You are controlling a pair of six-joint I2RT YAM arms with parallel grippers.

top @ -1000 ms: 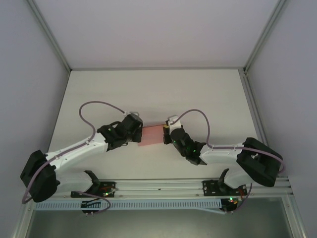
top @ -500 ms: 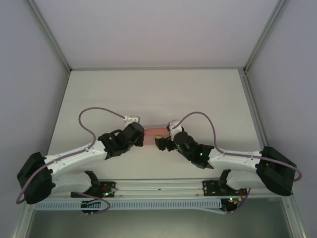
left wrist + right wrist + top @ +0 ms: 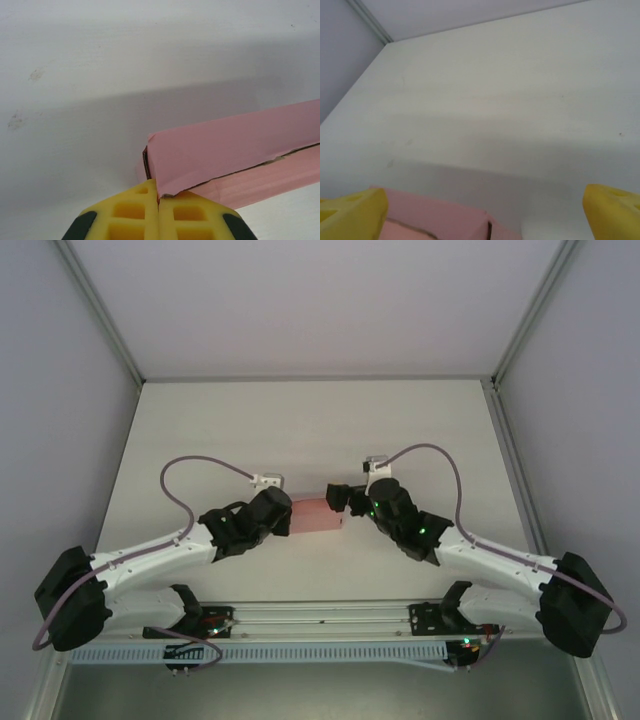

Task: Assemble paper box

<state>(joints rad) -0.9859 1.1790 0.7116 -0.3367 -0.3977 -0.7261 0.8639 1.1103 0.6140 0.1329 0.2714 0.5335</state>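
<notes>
The paper box (image 3: 318, 517) is a small pink card box lying on the white table (image 3: 300, 430) between the two arms. My left gripper (image 3: 289, 516) is at the box's left end. In the left wrist view its yellow fingers (image 3: 135, 210) press together on a corner of the pink box (image 3: 235, 142), beside the open end of the box's sleeve. My right gripper (image 3: 338, 500) hovers at the box's right end, open. In the right wrist view its fingertips (image 3: 355, 212) stand far apart, with the pink box (image 3: 435, 217) low between them and untouched.
Metal frame posts (image 3: 100, 310) and pale walls close in the table at the back and both sides. A rail (image 3: 320, 615) with the arm bases runs along the near edge. Bare tabletop stretches behind the box.
My right gripper has opened, let go of the box's right end, and moved back and to the right. The left gripper keeps its hold and shifted slightly toward the front.
</notes>
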